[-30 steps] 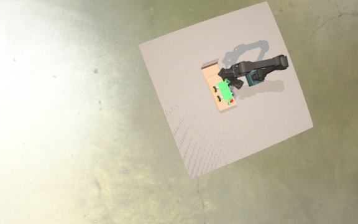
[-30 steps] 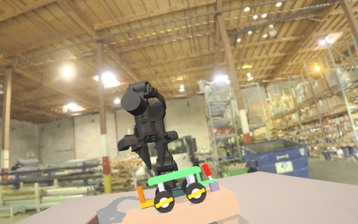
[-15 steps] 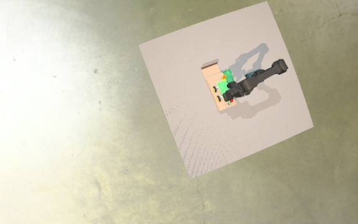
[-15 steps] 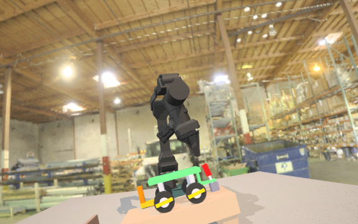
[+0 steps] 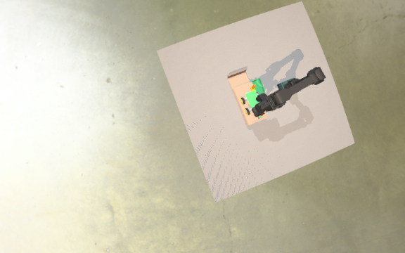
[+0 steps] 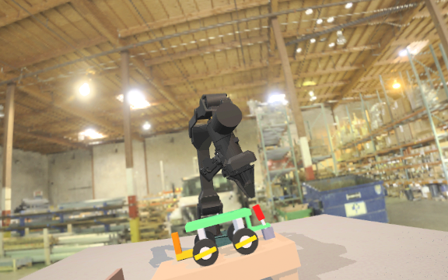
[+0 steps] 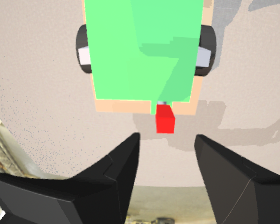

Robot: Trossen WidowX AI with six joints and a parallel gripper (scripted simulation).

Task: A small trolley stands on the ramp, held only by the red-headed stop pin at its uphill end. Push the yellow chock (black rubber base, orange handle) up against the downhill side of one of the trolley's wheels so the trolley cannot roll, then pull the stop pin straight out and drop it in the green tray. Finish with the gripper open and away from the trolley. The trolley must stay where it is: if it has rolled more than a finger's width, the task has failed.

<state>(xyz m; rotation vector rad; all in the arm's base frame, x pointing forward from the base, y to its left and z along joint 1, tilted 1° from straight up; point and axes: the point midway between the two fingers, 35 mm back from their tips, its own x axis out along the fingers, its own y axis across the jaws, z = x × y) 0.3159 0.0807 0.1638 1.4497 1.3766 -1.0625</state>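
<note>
The trolley with a green deck (image 5: pixel 252 100) (image 6: pixel 218 219) (image 7: pixel 116 50) stands on the ramp (image 5: pixel 238 81) (image 6: pixel 247 264). The chock, with its orange handle (image 5: pixel 253 86) (image 6: pixel 176 243) upright, lies just downhill of the lower wheel on the tray side; the near wheel hides any contact in the exterior view. The red-headed stop pin (image 6: pixel 258 212) (image 7: pixel 165 120) stands in its holder at the uphill end. My gripper (image 6: pixel 252 195) (image 7: pixel 168 139) is open and empty, above the pin, with the red head just ahead of the gap between the fingertips in the wrist view. The green tray (image 5: pixel 259 84) lies beside the ramp.
A brown end board (image 5: pixel 238 72) (image 6: pixel 116 274) stands at the ramp's downhill end. The arm reaches in from its teal base (image 5: pixel 284 84) on the tray side. The trolley's deck edge and uphill wheels are close to the fingers.
</note>
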